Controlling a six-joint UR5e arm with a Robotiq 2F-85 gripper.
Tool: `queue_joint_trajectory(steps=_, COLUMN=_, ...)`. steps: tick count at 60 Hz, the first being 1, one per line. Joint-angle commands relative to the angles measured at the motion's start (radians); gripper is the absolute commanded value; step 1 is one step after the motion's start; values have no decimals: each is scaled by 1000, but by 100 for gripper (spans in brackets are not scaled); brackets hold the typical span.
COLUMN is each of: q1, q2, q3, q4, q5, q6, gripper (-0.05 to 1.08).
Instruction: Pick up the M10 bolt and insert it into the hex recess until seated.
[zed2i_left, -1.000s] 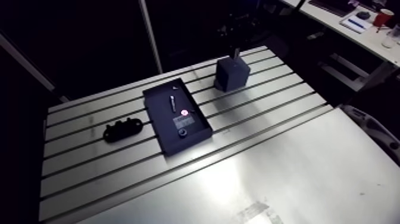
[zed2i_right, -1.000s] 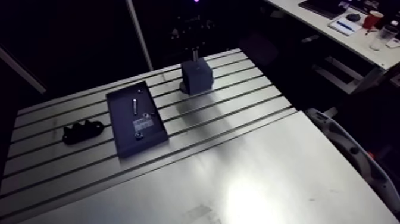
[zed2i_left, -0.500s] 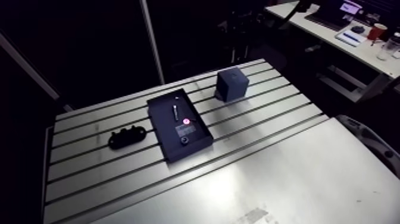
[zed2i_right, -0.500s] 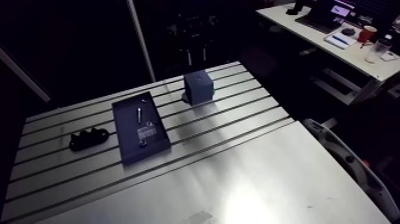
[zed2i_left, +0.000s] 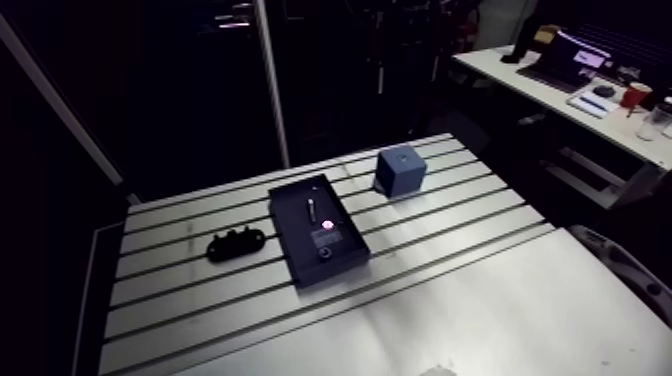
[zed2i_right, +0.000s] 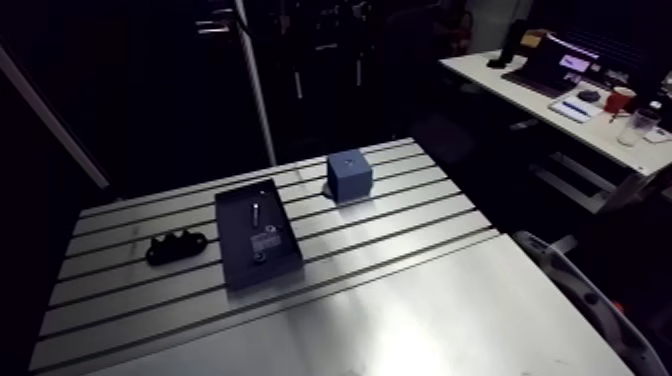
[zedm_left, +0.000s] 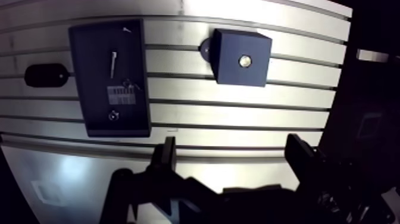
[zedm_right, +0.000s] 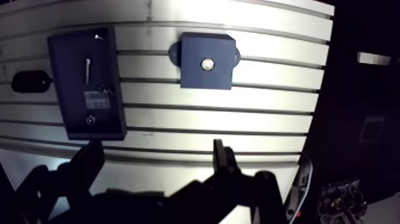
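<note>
A dark blue cube block (zed2i_left: 400, 172) stands on the slotted table (zed2i_left: 450, 230) toward its far side. In the wrist view a round shiny bolt head (zedm_left: 244, 60) sits in the middle of the block's top face (zedm_left: 241, 42). My gripper (zedm_left: 232, 158) hangs high above the table, well back from the block. It is open, its two dark fingers (zedm_left: 167, 156) stand wide apart, and nothing is between them.
A black tray (zedm_left: 95, 65) lies beside the block and holds a slim screw (zedm_left: 113, 62), a white label (zedm_left: 121, 95) and a small ring (zedm_left: 112, 116). A black lumpy fixture (zed2i_left: 236, 243) rests to the left of the tray. A smooth metal plate (zed2i_left: 480, 320) covers the near table.
The gripper has gone from shut to open and has risen away from the block. The arm camera has shifted with it, so the table now looks smaller and farther off.
</note>
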Motion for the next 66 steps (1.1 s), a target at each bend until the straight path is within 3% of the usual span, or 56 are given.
queue_joint_trajectory(steps=1, q1=116, q2=-96, q3=1, q4=112, q5=7, q6=171, gripper=0)
queue_joint_trajectory(steps=8, q1=170, q2=-139, q3=17, q4=143, q5=4, q6=213, gripper=0)
queue_joint_trajectory(steps=26, q1=188, q2=-276, q3=94, q4=138, q5=15, q6=201, gripper=0)
queue_joint_trajectory(steps=29, q1=193, q2=-295, q3=106, q4=139, q5=25, q6=199, gripper=0)
queue_joint_trajectory(steps=36, q1=193, q2=-303, q3=103, q4=148, q5=26, q6=199, gripper=1)
queue_joint_trajectory(steps=48, q1=186, q2=-305, q3=127, q4=166, q5=48, q6=205, gripper=1)
queue_joint_trajectory(steps=66, q1=186, q2=-300, q3=110, q4=137, q5=50, q6=213, gripper=1)
